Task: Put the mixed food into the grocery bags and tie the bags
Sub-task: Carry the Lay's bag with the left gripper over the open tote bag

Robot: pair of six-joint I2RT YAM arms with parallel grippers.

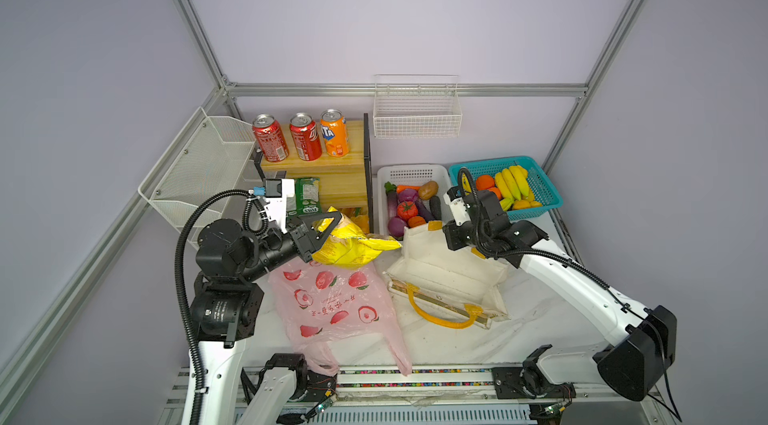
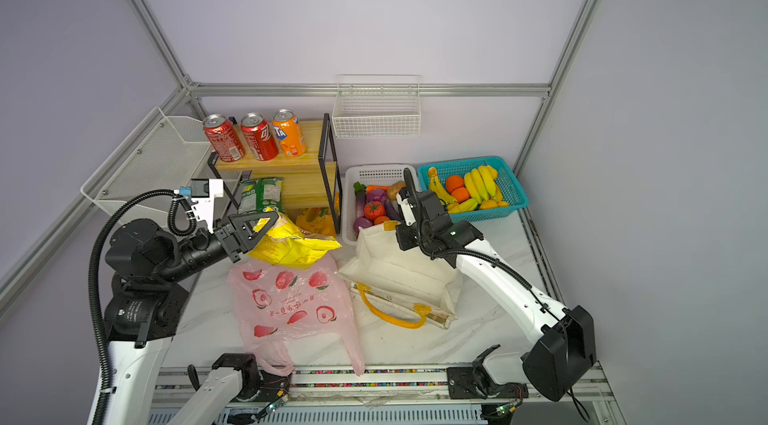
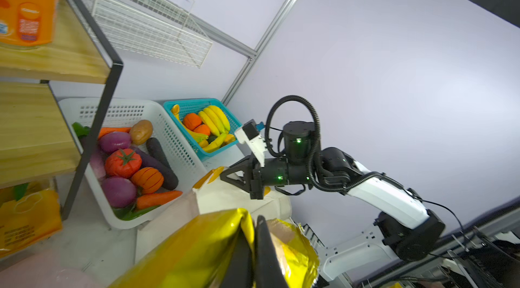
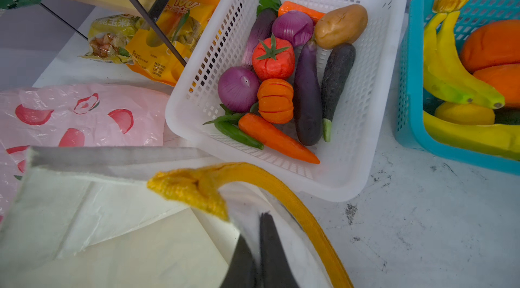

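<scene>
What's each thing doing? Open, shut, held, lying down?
left gripper: shut on the yellow chip packet.
yellow chip packet: held, crumpled, over the pink plastic bag.
pink plastic bag: lying flat, untied.
cream tote: open, rim lifted by the right gripper.
right gripper: shut on the cream tote.

In both top views the yellow chip packet [image 1: 353,246] conceals the rim of the pink bag [image 1: 332,306] nearest the back edge of the counter [image 1: 532,319]. The fingertips of the right hand [image 1: 448,236] are hidden where it meets the cream tote [image 1: 440,273]. In the left wrist view the orange soda can [image 3: 26,5] is blurred and cut off at the picture's edge. In the right wrist view the teal basket [image 4: 413,61] runs off the edge.
</scene>
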